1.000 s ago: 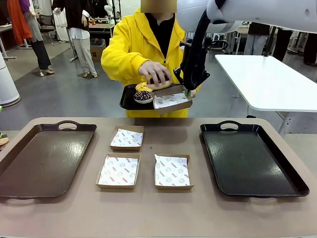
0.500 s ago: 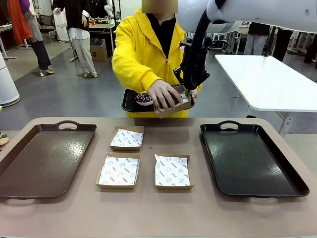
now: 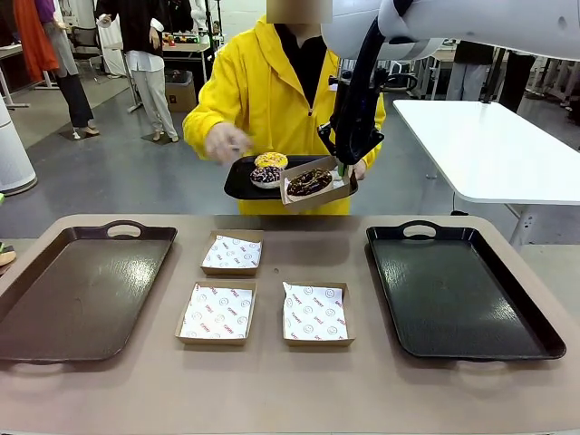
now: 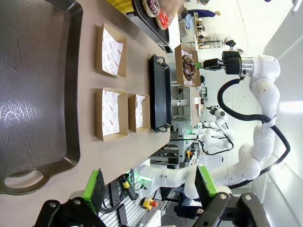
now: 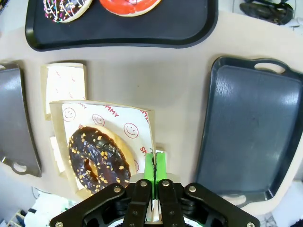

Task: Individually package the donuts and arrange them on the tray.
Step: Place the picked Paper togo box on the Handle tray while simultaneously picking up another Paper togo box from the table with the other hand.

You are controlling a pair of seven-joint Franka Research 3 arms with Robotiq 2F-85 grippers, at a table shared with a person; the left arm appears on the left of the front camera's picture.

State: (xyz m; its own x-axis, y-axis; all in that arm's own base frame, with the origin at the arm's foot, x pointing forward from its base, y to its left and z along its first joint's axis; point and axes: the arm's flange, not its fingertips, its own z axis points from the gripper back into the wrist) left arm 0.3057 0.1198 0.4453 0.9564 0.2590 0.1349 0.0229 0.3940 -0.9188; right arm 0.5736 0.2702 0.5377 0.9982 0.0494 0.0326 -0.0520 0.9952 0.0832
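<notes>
desk (image 3: pixel 290 399): left tray (image 3: pixel 82 290) at its left edge, right tray (image 3: pixel 462 290) at its right edge.
small tray (image 3: pixel 237 187): held by a person beyond the far edge; yellow donut (image 3: pixel 270 160), purple-brown donut (image 3: pixel 265 175) and red donut (image 5: pixel 130 4) on it.
right pincer (image 5: pixel 155 165): clamped on the held box (image 3: pixel 319 194), by its rim.
left pincer (image 4: pixel 150 187): jaws wide, holding nothing.
boxes (image 3: pixel 217 313): three, paper-lined, mid-desk.
chocolate donut (image 5: pixel 98 158): in the held box, raised near the far edge.

I count four donuts (image 3: pixel 271 160) and four paper-lined boxes (image 3: pixel 217 313). Three trays (image 3: pixel 82 299): two on the bench (image 3: pixel 272 390), one farther off.
</notes>
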